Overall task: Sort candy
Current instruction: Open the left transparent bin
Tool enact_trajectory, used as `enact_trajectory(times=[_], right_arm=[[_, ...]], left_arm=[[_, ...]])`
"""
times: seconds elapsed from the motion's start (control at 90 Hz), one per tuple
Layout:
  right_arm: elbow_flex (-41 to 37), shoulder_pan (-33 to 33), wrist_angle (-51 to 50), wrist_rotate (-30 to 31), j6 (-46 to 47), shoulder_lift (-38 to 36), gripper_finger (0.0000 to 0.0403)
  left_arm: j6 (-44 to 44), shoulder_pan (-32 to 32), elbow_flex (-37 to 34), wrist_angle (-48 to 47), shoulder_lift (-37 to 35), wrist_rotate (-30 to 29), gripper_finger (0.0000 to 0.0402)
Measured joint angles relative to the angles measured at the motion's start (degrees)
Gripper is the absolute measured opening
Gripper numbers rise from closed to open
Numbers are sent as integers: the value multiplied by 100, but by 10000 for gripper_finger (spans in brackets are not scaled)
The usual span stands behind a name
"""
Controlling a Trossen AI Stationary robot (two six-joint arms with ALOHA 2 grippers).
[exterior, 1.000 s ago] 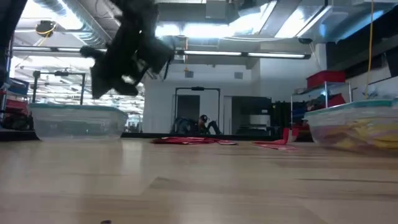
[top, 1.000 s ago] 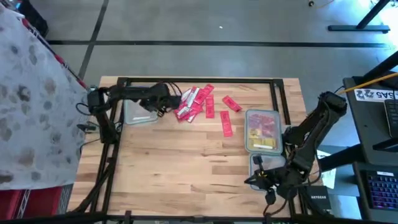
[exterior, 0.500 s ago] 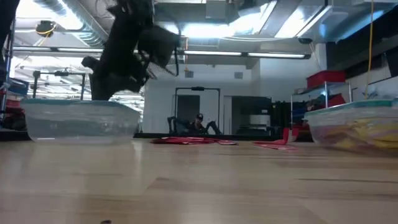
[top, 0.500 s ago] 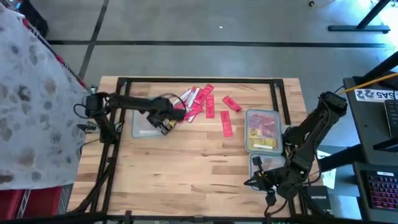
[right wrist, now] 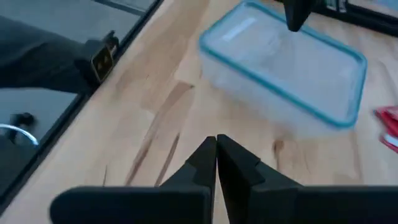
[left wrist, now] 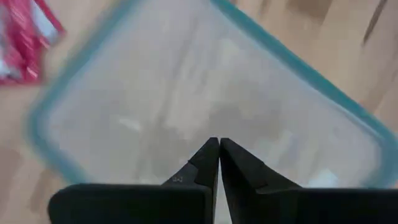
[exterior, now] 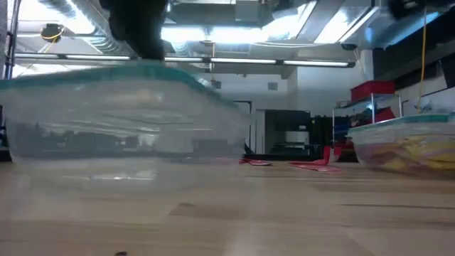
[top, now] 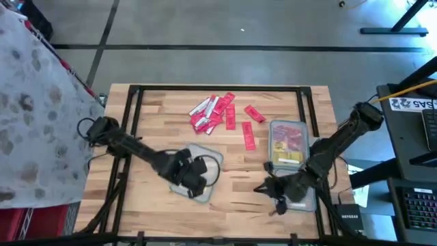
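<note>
Candy [top: 217, 113] lies in a loose red and pink heap at the far middle of the tabletop [top: 232, 171], with a few strays beside it, well apart from both my arms. My left jaws [top: 193, 179] sit over the empty clear tub [top: 205, 171] at the near middle of the tabletop; in the left wrist view the fingers [left wrist: 208, 163] are pressed together above its teal-rimmed floor, gripping nothing I can see. My right jaws [top: 268, 190] hover high near the front right, fingers together and empty, pointing toward that tub. A second tub [top: 289, 143] on the right holds yellow and pink pieces.
</note>
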Motion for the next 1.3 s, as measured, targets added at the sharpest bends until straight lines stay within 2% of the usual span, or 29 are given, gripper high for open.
enact_trajectory(times=[0.111, 0.244, 0.367, 0.489, 0.6, 0.767, 0.844, 0.911, 1.022, 1.122, 1.233, 1.3], right_arm=[[2, -657, 364, -899, -250, 278, 0], [2, -1343, 684, -1739, -278, 955, 11], [5, -1856, 728, -1909, -295, 1606, 48], [13, -2257, 964, -1906, -430, 2109, 99], [13, -2491, 1117, -1630, -602, 2324, 139], [13, -2658, 1154, -145, -782, 2335, 168], [56, -2664, 1171, 143, -1016, 2317, 169], [142, -2636, 1264, -183, -1217, 2311, 170], [206, -2553, 1265, -1325, -1650, 2309, 170], [210, -2377, 1198, -2088, -1852, 2309, 170], [210, -2086, 777, -2271, -1781, 2307, 170], [207, -1951, 612, -2066, -1698, 2307, 170]], left_arm=[[-384, -121, -32, 218, 0, -624, 0], [-617, -39, -325, 895, 35, -512, 0], [-454, 28, -622, 1562, 132, -29, 0], [-439, 58, -875, 1757, 276, -10, 0], [-364, 111, -1111, 1901, 285, -45, 0], [-82, 123, -1394, 2024, 274, -65, 0], [115, 121, -1468, 2095, 275, -86, 1], [351, 136, -1500, 2147, 275, -86, 1], [826, 215, -1506, 2177, 280, -131, 1], [1194, 319, -1518, 2183, 291, -410, 1], [1562, 407, -1432, 2109, 317, -678, 1], [1768, 417, -1286, 2040, 311, -732, 1]])
